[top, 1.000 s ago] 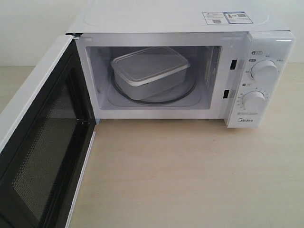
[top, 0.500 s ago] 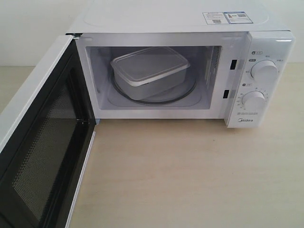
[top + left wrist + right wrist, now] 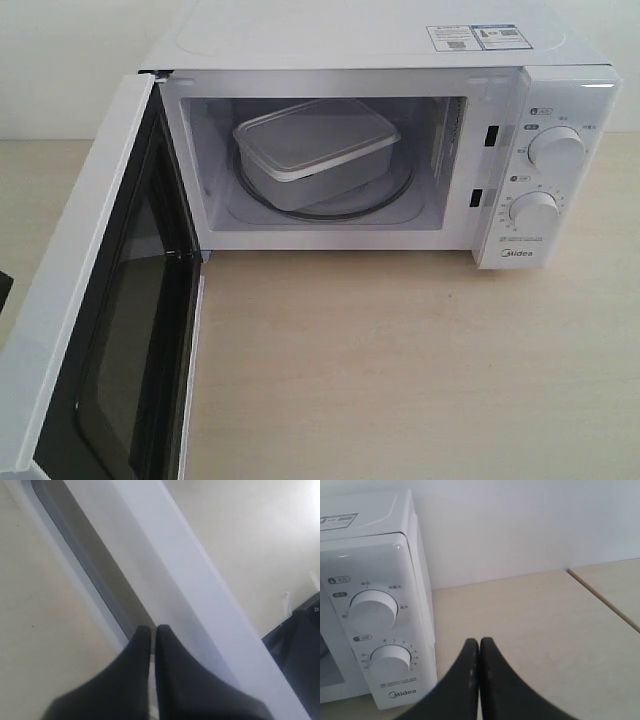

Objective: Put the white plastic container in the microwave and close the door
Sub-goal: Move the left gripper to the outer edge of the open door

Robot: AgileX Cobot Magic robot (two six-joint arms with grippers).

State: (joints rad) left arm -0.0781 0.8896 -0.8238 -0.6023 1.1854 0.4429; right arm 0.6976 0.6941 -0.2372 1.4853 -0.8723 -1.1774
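The white plastic container (image 3: 315, 150) is already sitting inside the microwave (image 3: 380, 40), resting on the glass turntable (image 3: 397, 195) with its lid on, well away from both claws and out of reach of either. What is changing is the door (image 3: 90, 330): compared with half a second ago it is swinging inward, its outer edge now standing nearer the cavity and its inner face turning away from me, though it is still hanging wide of the frame. The left claw (image 3: 153, 630) is clenched, fingers pressed together with nothing between them, and the door's white outer face and the edge of its dark window (image 3: 95, 575) are lying right at its tips; it looks to be touching and pushing, though I cannot be sure of contact. The right claw (image 3: 479, 642) is likewise clenched and empty, hovering over the pale surface (image 3: 400, 370) with the dial panel (image 3: 372, 630) just ahead of it, taking no part. I am judging the placing done and the closing under way, with most of the swing left.
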